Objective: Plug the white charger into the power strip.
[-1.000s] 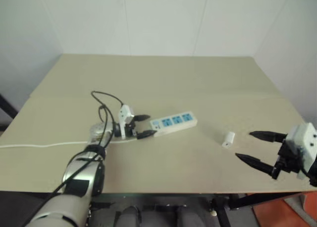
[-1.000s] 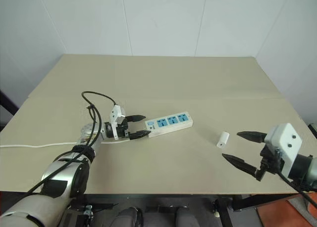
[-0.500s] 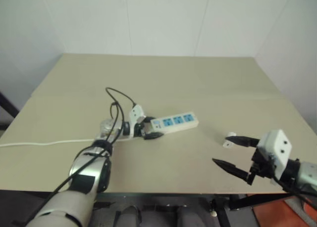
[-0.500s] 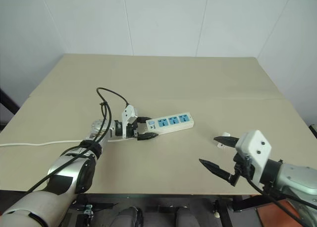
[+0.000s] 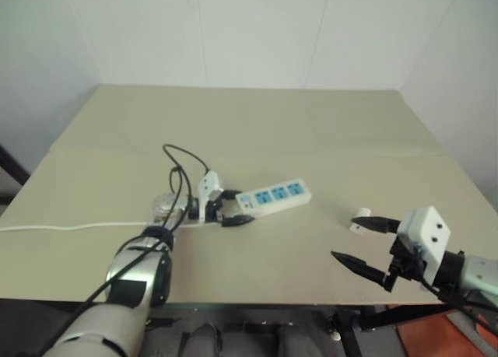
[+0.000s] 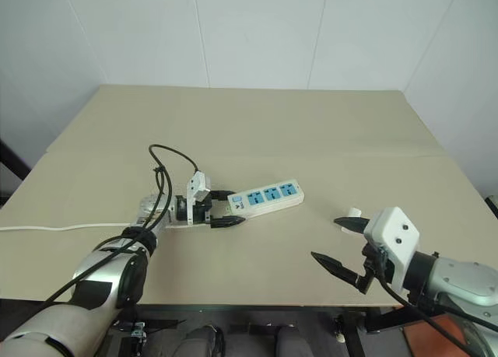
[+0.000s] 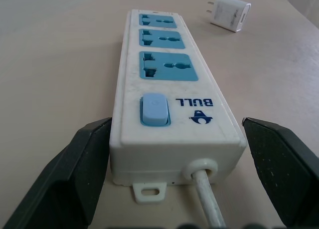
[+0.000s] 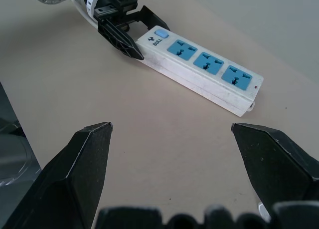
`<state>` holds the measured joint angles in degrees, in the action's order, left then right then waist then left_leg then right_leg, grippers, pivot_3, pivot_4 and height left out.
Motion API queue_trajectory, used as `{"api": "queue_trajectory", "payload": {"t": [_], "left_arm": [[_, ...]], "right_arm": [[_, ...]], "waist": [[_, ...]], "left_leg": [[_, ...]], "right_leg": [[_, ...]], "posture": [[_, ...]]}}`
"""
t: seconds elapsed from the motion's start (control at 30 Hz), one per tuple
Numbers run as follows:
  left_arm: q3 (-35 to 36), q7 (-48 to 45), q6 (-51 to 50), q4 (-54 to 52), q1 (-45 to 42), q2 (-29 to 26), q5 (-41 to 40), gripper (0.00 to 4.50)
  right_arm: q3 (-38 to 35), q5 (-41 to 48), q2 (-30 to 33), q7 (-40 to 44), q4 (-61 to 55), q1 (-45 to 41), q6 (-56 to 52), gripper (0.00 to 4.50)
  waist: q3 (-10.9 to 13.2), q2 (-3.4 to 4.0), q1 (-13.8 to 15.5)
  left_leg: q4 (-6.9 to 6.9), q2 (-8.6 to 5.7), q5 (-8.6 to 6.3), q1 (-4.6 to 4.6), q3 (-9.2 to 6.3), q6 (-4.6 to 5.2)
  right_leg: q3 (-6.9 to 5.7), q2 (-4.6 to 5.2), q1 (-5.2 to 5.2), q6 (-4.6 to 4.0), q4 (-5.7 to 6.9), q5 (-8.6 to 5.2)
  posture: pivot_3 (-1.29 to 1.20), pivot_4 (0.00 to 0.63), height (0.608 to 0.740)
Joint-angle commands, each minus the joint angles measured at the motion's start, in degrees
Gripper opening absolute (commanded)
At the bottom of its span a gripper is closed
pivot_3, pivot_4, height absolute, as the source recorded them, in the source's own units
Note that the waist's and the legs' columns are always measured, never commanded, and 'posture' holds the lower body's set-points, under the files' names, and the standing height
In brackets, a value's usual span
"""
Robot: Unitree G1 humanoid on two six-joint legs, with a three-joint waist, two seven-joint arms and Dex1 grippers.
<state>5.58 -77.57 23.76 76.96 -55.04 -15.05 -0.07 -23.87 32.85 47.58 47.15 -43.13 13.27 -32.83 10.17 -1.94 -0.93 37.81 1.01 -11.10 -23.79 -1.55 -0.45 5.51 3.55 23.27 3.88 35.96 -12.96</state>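
We've plugged nothing in yet: our left hand (image 7: 164, 181) straddles the long white blue-socketed power strip's (image 5: 272, 196) switch end, fingers wide; our right hand (image 5: 361, 240), wide and empty, nears the small white rounded charger (image 5: 359, 219) by the beige tabletop's (image 5: 257, 124) right edge.

White power strip (image 6: 267, 197) lies flat; small white charger (image 7: 229, 13) lies unplugged, well apart.
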Motion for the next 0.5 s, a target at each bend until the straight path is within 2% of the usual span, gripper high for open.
{"api": "queue_trajectory", "payload": {"t": [0.03, 0.4, 0.5], "left_arm": [[0.5, 0.6, 2.3, -0.8, 1.3, 0.5, -0.2, 4.46], [0.2, 4.9, 3.4, -0.4, 1.5, 2.2, 1.3, 4.46], [-0.1, 6.3, 3.2, -0.2, 1.2, 2.4, 2.0, 3.84]], "right_arm": [[-0.3, -0.2, 0.6, -0.3, -0.2, -1.5, 1.3, 4.50], [0.2, -1.3, 1.0, -0.1, 0.1, -1.8, 1.2, 4.50], [0.2, -2.0, 0.9, -0.5, -0.2, -1.4, 1.2, 4.50]], "waist": [[0.0, 0.00, 0.0], [0.0, -0.02, 0.1], [0.0, -0.01, 0.2]], "left_leg": [[0.00, 0.00, 0.00, 0.00, 0.00, 0.00], [0.00, -0.01, 0.00, 0.00, 0.00, 0.00], [0.00, -0.01, 0.00, 0.02, 0.00, 0.00]], "right_leg": [[0.00, 0.00, 0.00, 0.00, 0.00, 0.00], [0.00, 0.01, -0.04, 0.01, -0.02, 0.00], [0.00, 0.01, -0.05, 0.01, -0.01, 0.00]], "posture": [[0.00, 0.150, 0.740], [0.00, 0.150, 0.740], [0.00, 0.150, 0.740]]}}
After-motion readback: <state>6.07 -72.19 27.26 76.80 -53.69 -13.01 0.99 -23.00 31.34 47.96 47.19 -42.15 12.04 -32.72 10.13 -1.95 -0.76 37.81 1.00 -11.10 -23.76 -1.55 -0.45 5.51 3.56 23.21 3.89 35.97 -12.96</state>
